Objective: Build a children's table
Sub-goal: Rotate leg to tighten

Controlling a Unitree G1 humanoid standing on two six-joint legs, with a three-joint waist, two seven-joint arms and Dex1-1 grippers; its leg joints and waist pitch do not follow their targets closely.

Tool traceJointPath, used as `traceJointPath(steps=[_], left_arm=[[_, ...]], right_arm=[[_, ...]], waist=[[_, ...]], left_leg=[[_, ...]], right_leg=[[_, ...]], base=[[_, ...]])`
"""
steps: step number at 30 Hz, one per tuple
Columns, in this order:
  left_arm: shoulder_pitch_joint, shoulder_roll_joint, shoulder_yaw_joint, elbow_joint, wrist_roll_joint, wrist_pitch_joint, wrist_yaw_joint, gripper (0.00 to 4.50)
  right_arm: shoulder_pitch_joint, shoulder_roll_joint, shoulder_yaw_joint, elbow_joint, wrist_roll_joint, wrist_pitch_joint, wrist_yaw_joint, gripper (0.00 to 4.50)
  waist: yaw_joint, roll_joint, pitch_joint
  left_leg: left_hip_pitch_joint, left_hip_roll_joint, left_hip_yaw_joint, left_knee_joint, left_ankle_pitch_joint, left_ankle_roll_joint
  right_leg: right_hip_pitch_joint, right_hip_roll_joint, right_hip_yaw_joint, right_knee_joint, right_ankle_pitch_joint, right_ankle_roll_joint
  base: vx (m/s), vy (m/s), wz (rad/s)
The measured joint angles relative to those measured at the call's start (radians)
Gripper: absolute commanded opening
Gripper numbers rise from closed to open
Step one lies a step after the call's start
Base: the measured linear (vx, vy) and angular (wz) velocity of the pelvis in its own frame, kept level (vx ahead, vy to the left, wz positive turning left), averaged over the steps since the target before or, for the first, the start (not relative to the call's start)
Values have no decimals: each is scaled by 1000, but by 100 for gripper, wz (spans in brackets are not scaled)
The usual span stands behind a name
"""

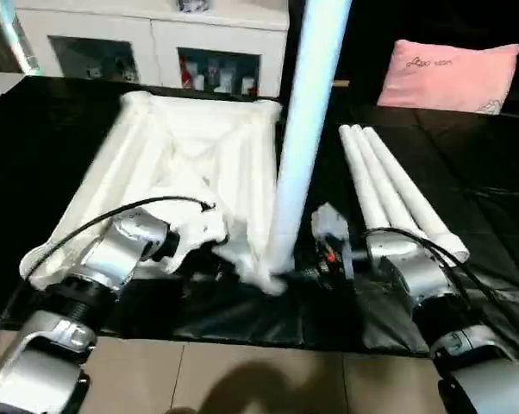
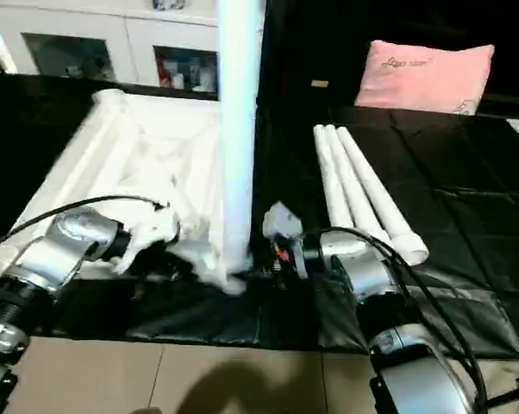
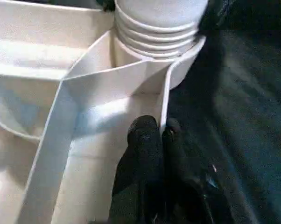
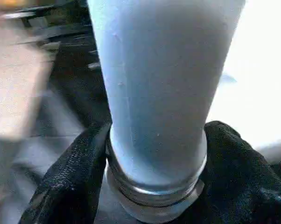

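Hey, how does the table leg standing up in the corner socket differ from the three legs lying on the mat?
The standing leg is upright, its ribbed end seated in the tabletop's corner socket; the three spare legs lie flat, side by side on the black mat. The right gripper has its fingers around the standing leg; nothing holds the spare legs. All are long white round tubes.

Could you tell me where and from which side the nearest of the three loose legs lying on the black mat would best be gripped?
Probably around its round shaft near the wider near end, with the fingers straddling it across its width. The loose legs lie flat, side by side and touching, so only this leg's outer right side is free; come from above and from that side.
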State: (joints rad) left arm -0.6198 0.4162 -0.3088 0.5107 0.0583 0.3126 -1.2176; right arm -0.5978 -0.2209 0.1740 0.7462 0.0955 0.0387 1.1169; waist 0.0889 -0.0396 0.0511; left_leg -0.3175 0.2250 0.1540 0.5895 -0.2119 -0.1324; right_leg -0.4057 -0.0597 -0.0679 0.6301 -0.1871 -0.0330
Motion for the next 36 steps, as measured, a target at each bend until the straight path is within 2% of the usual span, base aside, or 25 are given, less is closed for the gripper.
traceJointPath(steps=[3,5,12,14,19,22,26,30,33,36], left_arm=[[0,-80,61,-1,7,114,169,0],[-2,-113,81,-3,14,151,251,0],[-31,-209,114,19,35,217,438,0],[-37,-218,115,19,41,222,450,0],[-40,-213,102,12,46,211,447,0],[-40,-203,93,10,46,197,434,0],[-17,-147,75,-14,44,138,365,0],[-1,-87,70,-13,36,61,286,0],[21,-28,68,-15,5,-19,169,0],[31,16,58,-15,-12,-74,70,0]], right_arm=[[-11,94,-93,26,1,72,-245,274],[-33,138,-117,53,-1,86,-364,274],[-92,211,-147,114,-22,89,-623,274],[-97,215,-163,119,-25,87,-631,330],[-78,224,-180,102,-21,57,-626,381],[-65,215,-175,90,-20,40,-595,394],[7,115,-120,20,-16,13,-393,445],[53,31,-87,-34,-9,-7,-215,448],[53,-25,-79,-63,18,-7,-99,448],[51,-68,-78,-87,41,-5,-12,448]], waist=[[-26,0,0],[-36,1,-1],[-41,5,-3],[-38,5,-3],[-34,5,-2],[-32,6,-2],[-29,8,-1],[-35,9,0],[-30,9,0],[-22,9,0]], left_leg=[[3,0,-2,-1,1,-3],[3,-1,-3,-3,2,-3],[2,-2,-3,-5,2,-3],[1,-2,-3,-5,2,-2],[0,-2,-2,-12,1,-2],[0,-2,-2,-14,2,-2],[-1,-1,-2,-15,2,-2],[-3,-1,-2,-15,2,-2],[-12,-1,-2,-14,3,0],[-14,-1,-2,-13,5,4]], right_leg=[[0,1,-1,0,0,1],[0,1,-1,0,0,1],[-1,1,0,-1,0,1],[-1,1,0,-2,0,1],[-1,1,-1,-6,1,-2],[-2,1,-1,-7,1,-2],[-2,2,-1,-9,1,-2],[-4,2,-1,-9,1,-2],[-12,2,-1,-7,1,-3],[-13,2,-1,-7,1,-3]], base=[[0,0,0],[0,0,0],[0,0,0],[0,0,0],[0,0,0],[0,0,0],[0,0,0],[0,0,0],[0,0,0],[0,0,0]])
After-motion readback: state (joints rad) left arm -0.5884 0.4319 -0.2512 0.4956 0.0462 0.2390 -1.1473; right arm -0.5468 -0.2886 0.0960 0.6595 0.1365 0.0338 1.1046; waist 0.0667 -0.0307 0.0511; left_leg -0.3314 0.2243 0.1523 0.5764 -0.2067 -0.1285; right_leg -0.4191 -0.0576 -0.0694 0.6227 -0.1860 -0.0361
